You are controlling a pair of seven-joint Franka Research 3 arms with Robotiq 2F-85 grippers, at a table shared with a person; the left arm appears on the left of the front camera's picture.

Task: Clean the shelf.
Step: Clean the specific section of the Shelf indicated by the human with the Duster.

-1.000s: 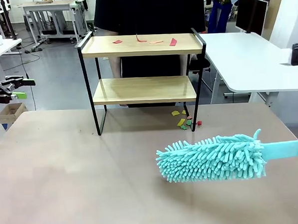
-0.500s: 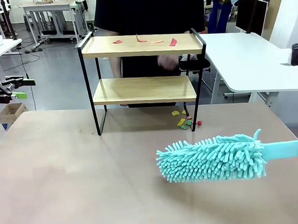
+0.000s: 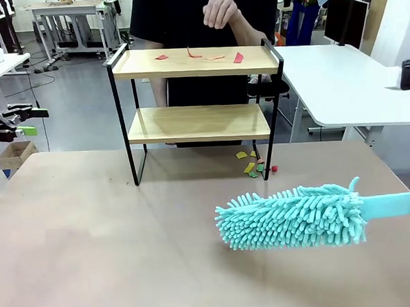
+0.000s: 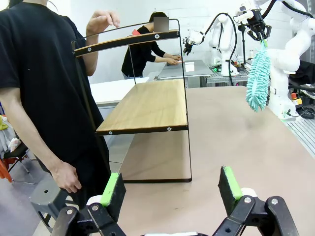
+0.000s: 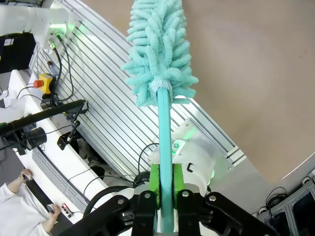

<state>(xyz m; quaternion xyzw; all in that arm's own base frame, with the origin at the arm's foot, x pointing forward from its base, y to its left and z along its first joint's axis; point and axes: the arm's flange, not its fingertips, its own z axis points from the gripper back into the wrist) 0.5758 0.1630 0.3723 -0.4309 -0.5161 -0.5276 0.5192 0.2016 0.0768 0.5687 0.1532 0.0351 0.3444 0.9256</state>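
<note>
Shelf (image 3: 196,123): small two-tier rack, two light wooden boards in a thin black metal frame, raised rail at each end. Stands upright at far middle of the table (image 3: 92,235), long side facing near. Top board carries a few red and pink paper scraps (image 3: 214,56), mostly right half. Lower board bare. Coloured scraps (image 3: 255,166) on the table by its right foot.

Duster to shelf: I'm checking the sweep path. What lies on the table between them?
In the front view, coloured scraps lie by the right foot of the shelf; the rest is bare table up to the duster.
</note>
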